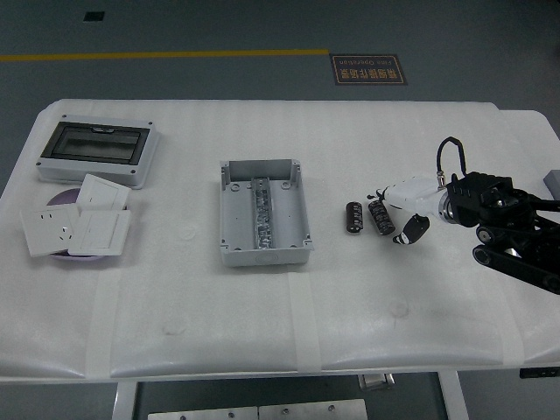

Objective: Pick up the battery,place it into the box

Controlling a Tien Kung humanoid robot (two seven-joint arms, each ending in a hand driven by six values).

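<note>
From the head view, looking down over the white table (262,341): my right hand (404,210) reaches in from three o'clock, the black forearm lying low over the table and the white hand pointing toward nine o'clock. My fingers are loosely spread around the nearer of two batteries, the right battery (380,216), with a finger above it and the thumb (413,231) hanging below at about five o'clock; I cannot tell whether they touch it. The left battery (353,217) lies just beside it, on the nine o'clock side. Both lie flat on the table, apart from the open grey junction box (263,213) that sits at the centre. At ten o'clock rests a distribution enclosure with a dark window (96,151), and just below it a pile of white wall switches and a socket (77,227).
</note>
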